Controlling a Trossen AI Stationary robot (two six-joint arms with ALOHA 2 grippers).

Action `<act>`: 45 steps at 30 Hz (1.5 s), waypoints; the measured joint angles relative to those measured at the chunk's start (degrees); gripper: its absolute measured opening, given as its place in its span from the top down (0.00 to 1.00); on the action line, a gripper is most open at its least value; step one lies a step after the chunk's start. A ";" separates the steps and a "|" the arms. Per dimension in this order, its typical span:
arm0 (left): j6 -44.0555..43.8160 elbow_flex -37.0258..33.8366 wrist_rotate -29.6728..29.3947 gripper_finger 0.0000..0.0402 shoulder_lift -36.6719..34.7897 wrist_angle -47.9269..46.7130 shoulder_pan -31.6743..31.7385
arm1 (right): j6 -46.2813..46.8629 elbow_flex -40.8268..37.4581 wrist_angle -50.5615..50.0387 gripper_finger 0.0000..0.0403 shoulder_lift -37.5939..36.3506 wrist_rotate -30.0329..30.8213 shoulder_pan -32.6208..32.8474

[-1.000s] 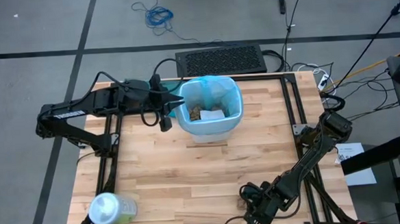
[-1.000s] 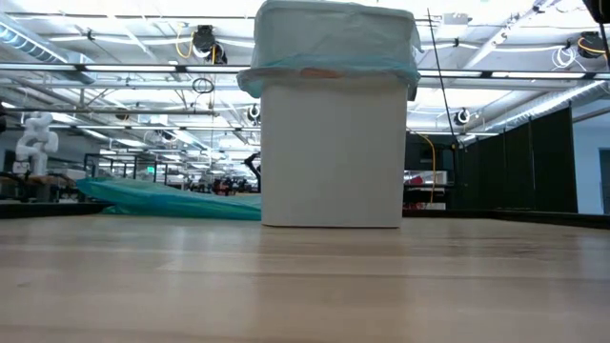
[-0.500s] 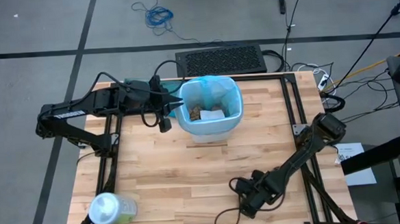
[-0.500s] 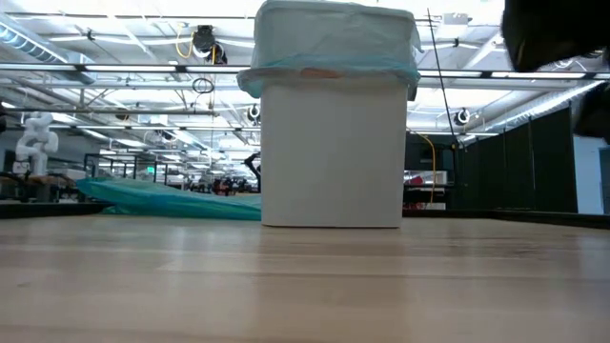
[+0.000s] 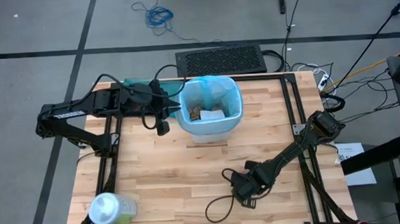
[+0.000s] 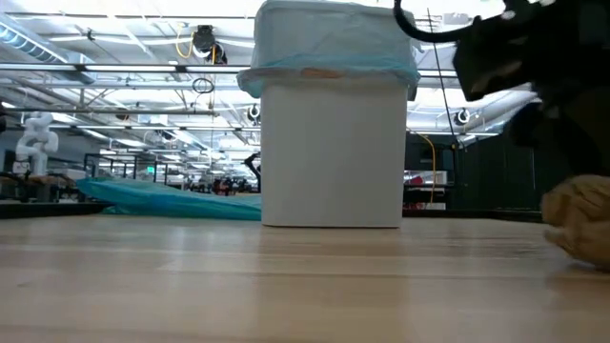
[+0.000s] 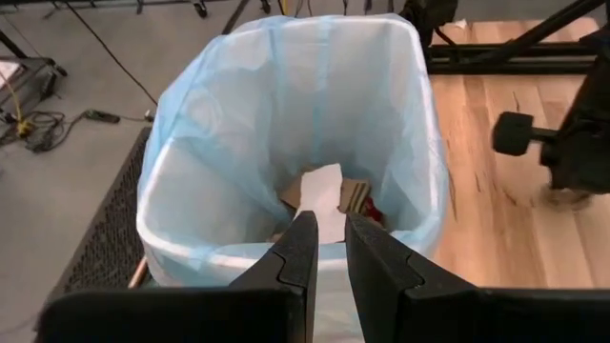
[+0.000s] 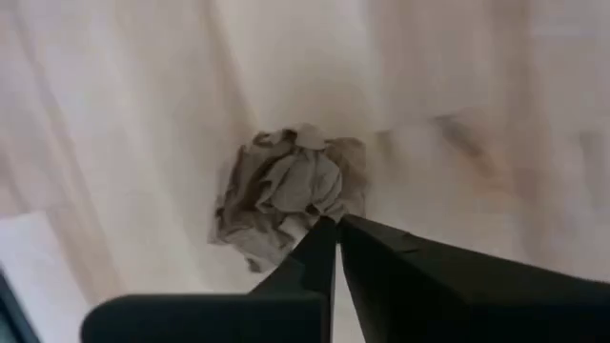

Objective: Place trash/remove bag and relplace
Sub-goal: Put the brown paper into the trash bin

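A white bin [image 6: 332, 152] lined with the pale blue bag [image 7: 286, 95] stands at the table's far middle [image 5: 210, 108]. Inside lie a white scrap [image 7: 324, 195] and brown paper [image 7: 355, 193]. My left gripper [image 7: 324, 227] hovers at the bin's left rim [image 5: 172, 106], its fingers a narrow gap apart; whether they touch the bag I cannot tell. A crumpled brown paper wad [image 8: 286, 195] rests on the table near the front edge [image 6: 581, 224]. My right gripper [image 8: 331, 224] points down at it [image 5: 240, 192] with shut fingers. My right gripper comes from above, pointing down, and its shut fingertips [image 8: 319, 238] meet on the wad's edge [image 8: 322, 211], pinching only a small fold there. Most of the wad lies beyond the tips. The wad's underside rests on the table.
A pale-green container with a white lid [image 5: 110, 209] stands at the near left corner. A darker teal bag [image 6: 162, 198] lies at the far left edge [image 5: 133, 83]. A black cable loop [image 5: 219, 207] hangs off the right arm near the front edge. Bare wood lies between bin and front.
My right gripper has gone away from the near edge toward the bin, sunk a little and rolled about its pointing line. It and the brown wad have come into the low view's right side, where neither showed a second ago.
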 joint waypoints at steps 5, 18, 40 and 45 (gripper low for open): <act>-0.77 0.00 0.06 0.86 0.02 0.07 -1.09 | -5.83 2.24 -5.22 0.99 -1.67 0.17 -2.73; -0.74 0.00 0.24 0.86 0.74 2.62 -1.82 | -26.64 10.82 -8.40 1.00 -11.84 0.38 -8.03; -0.74 -0.02 0.46 0.86 5.12 2.95 -2.61 | -44.15 21.27 -2.07 1.00 -24.46 26.25 -25.39; -0.67 -0.02 0.43 0.86 5.11 2.95 -2.98 | -42.89 21.23 -2.11 0.99 -23.56 25.84 -30.66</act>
